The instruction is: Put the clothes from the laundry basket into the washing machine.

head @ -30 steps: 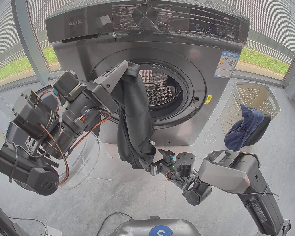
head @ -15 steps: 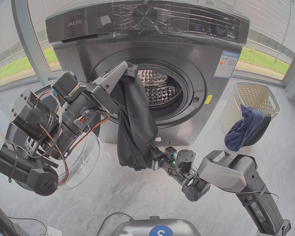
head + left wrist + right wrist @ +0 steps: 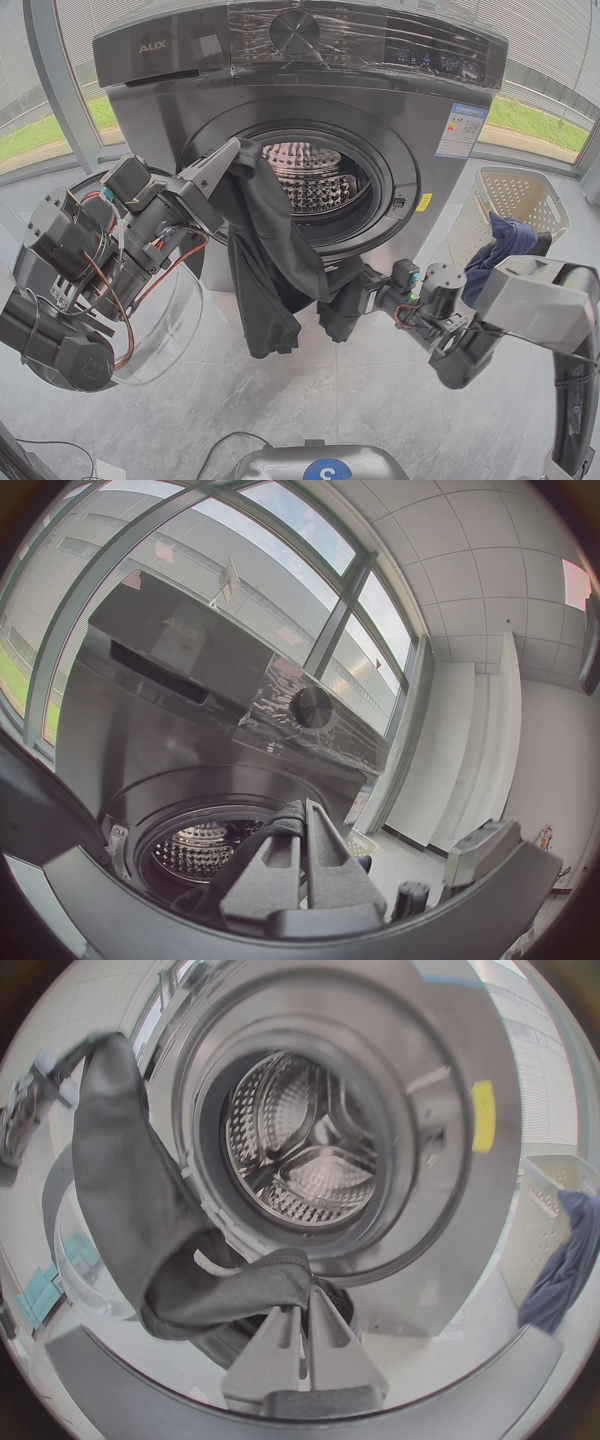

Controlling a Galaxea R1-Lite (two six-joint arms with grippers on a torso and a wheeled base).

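Observation:
A dark grey garment (image 3: 269, 250) hangs in front of the washing machine (image 3: 300, 125), stretched between both grippers. My left gripper (image 3: 232, 149) is shut on its upper edge, level with the left rim of the open drum (image 3: 309, 178). My right gripper (image 3: 353, 284) is shut on a lower fold, just below the drum's opening. In the right wrist view the garment (image 3: 156, 1210) is pinched at my right gripper (image 3: 306, 1294), with the drum (image 3: 300, 1147) straight ahead. In the left wrist view my left gripper (image 3: 300, 811) holds the cloth (image 3: 284, 814) in front of the drum (image 3: 200, 855).
The white laundry basket (image 3: 519, 200) stands at the right of the machine, with a blue garment (image 3: 500, 250) spilling out of it. The machine's glass door (image 3: 156, 325) stands open at the lower left. The grey tiled floor in front is bare.
My right gripper has lifted the garment's lower part up and to the right, toward the drum opening. My left gripper has drifted slightly left and down with the top edge.

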